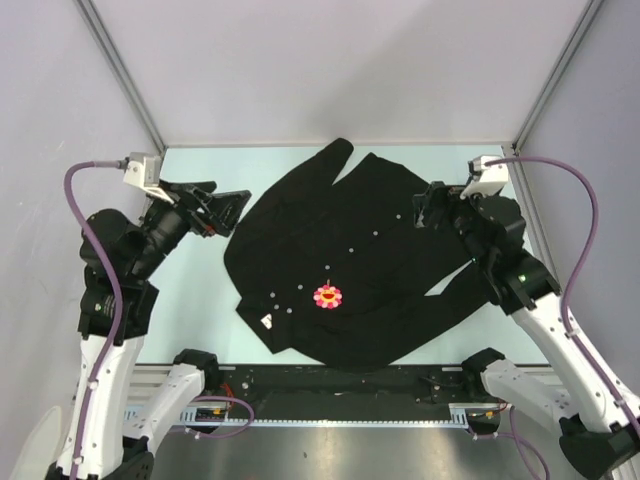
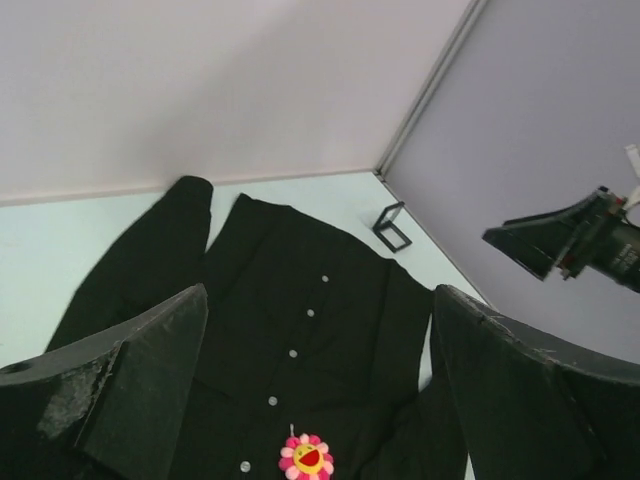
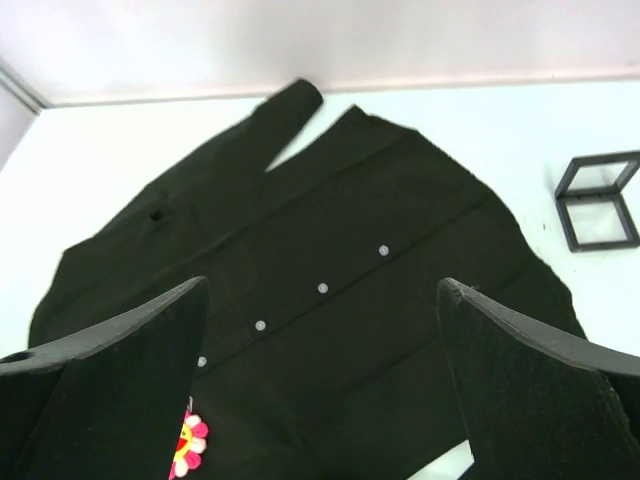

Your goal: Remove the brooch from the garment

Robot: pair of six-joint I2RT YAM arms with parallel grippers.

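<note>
Brooch [image 1: 327, 296] placement decides the move: it sits just below the centre of the overhead frame, pinned to the front of the black shirt [image 1: 375, 270], right beside the row of white buttons [image 1: 352, 250]. That row, the shirt's long axis, runs from lower left to upper right across the pale desk [image 1: 190, 300]. Both pairs of fingers are spread wide and hold nothing. The left fingers [image 1: 230, 205] hover at the shirt's left edge, so the brooch lies down and to the right of them. The right fingers [image 1: 432, 205] hover over its upper right part, with the brooch down and to the left. Neither pair is clearly nearer. In the left wrist view the brooch shows at bottom centre, between the two fingers. In the right wrist view it is at bottom left, half hidden by a finger, so the left arm looks better lined up.
</note>
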